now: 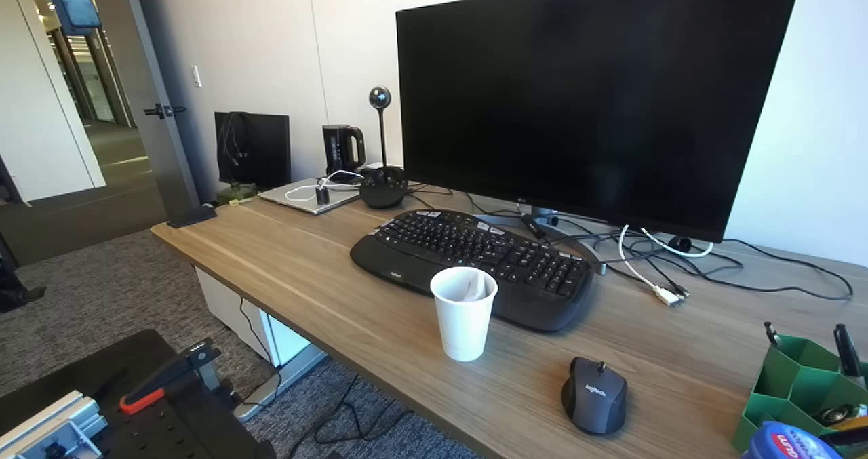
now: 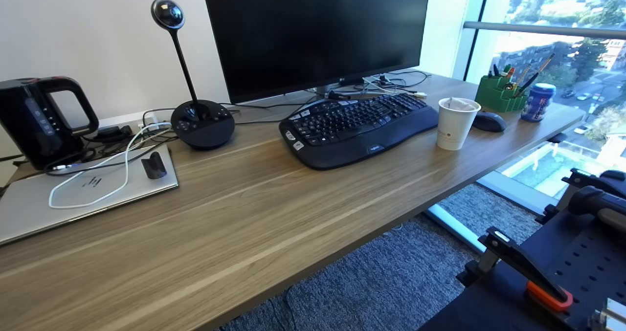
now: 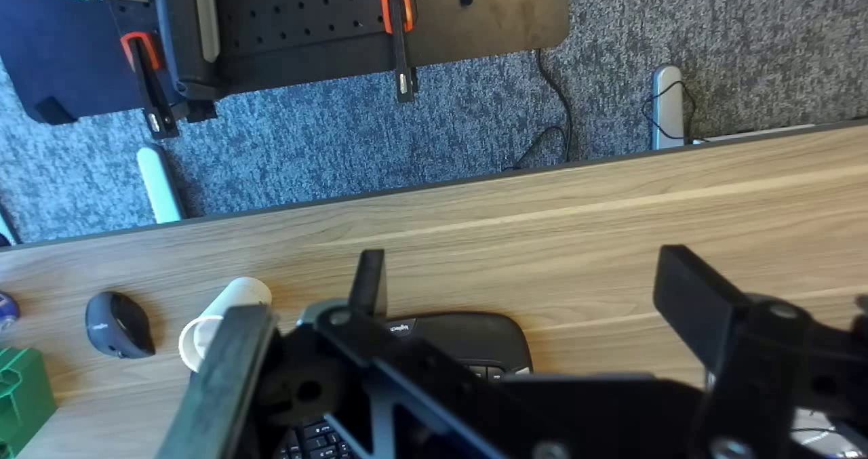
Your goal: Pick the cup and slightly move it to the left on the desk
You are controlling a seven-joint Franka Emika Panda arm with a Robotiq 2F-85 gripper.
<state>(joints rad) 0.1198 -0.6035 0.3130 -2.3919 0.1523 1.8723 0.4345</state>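
The white cup (image 1: 464,327) stands upright on the wood-grain desk (image 1: 291,262), between the keyboard's front edge and the desk's front edge. Something pale shows inside it. It also shows in an exterior view (image 2: 454,130) and at the left of the wrist view (image 3: 239,302), where a gripper part covers a bit of its rim. My gripper (image 3: 521,266) is open in the wrist view, with nothing between its fingers. It is above the desk (image 3: 563,222), the fingers over the keyboard's end and bare wood, apart from the cup. The fingers do not show clearly in either exterior view.
A black keyboard (image 1: 475,255) lies right behind the cup. A mouse (image 1: 595,394) and a green pen holder (image 1: 790,377) with a blue gum jar (image 2: 538,102) are on one side. A monitor (image 1: 583,106), webcam stand (image 2: 203,123), laptop (image 2: 98,184) and kettle (image 2: 41,121) stand further back.
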